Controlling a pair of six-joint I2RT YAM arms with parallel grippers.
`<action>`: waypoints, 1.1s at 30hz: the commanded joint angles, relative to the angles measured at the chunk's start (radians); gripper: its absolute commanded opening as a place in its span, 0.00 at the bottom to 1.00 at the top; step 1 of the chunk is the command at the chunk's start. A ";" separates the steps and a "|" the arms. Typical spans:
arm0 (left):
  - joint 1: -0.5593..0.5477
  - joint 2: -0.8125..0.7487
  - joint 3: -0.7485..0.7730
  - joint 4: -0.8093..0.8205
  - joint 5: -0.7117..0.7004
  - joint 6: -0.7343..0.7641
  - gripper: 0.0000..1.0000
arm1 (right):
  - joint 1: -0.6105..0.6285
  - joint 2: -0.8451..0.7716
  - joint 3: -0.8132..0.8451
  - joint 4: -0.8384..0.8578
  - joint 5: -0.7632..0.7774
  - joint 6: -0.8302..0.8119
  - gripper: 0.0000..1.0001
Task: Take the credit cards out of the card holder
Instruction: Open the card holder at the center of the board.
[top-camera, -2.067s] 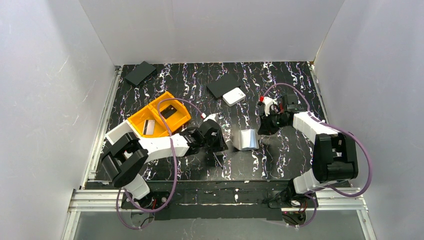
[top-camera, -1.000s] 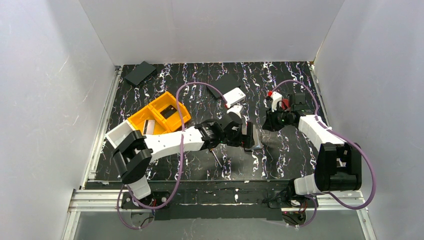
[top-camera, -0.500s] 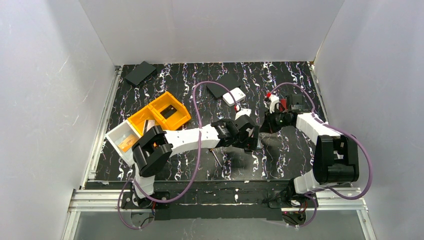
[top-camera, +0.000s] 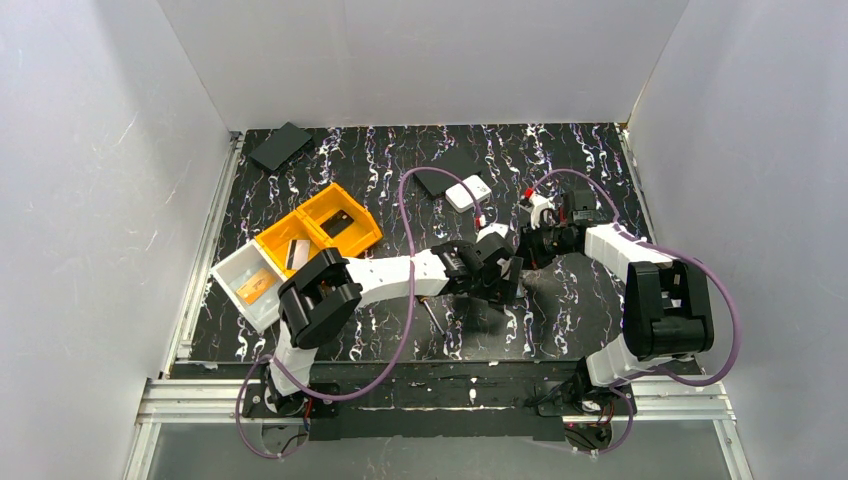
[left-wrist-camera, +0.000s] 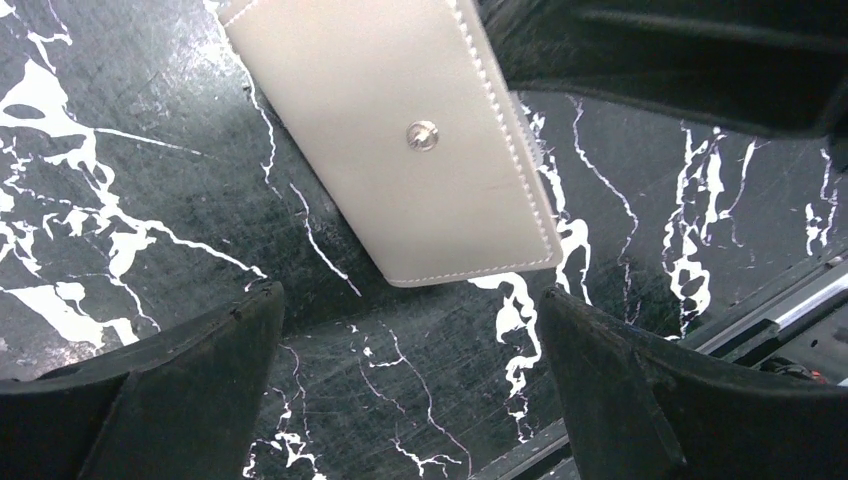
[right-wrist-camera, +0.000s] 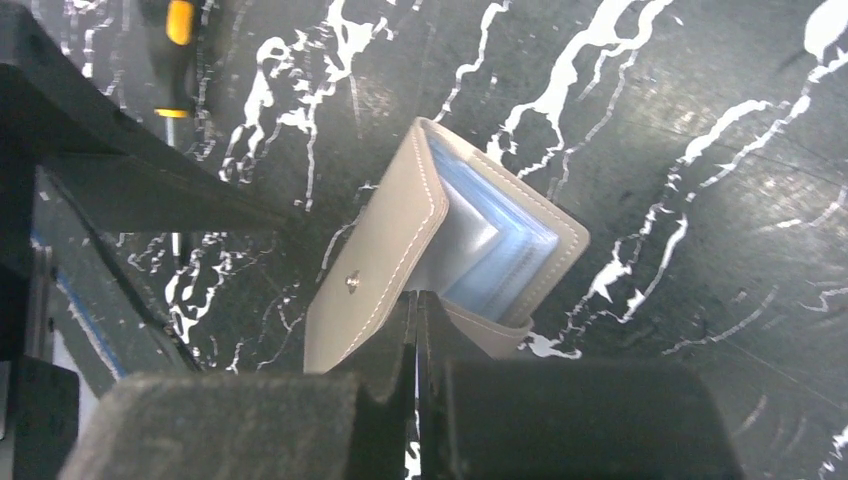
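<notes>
Centrally, half-open card holder (right-wrist-camera: 385, 265) holds pale blue credit cards (right-wrist-camera: 500, 250); right gripper (right-wrist-camera: 413, 305) pinched together at its edge, left gripper (left-wrist-camera: 408, 300) spread wide.

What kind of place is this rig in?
Probably a lab test cell: plain white walls box in a black marbled table, left arm and right arm mounted on an aluminium rail.

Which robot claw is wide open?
The left gripper: its jaws stand far apart over the card holder. The right gripper is shut tight, its tips together at the holder's edge.
</notes>
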 joint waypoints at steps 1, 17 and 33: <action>-0.003 -0.005 0.055 -0.012 -0.010 0.008 0.98 | 0.005 -0.002 0.011 0.000 -0.139 -0.002 0.01; 0.039 -0.036 0.004 -0.031 -0.048 -0.090 0.80 | 0.031 0.051 0.008 0.005 -0.276 0.005 0.01; 0.132 -0.130 -0.256 0.216 0.129 -0.209 0.18 | 0.045 0.039 0.011 -0.021 0.041 -0.065 0.05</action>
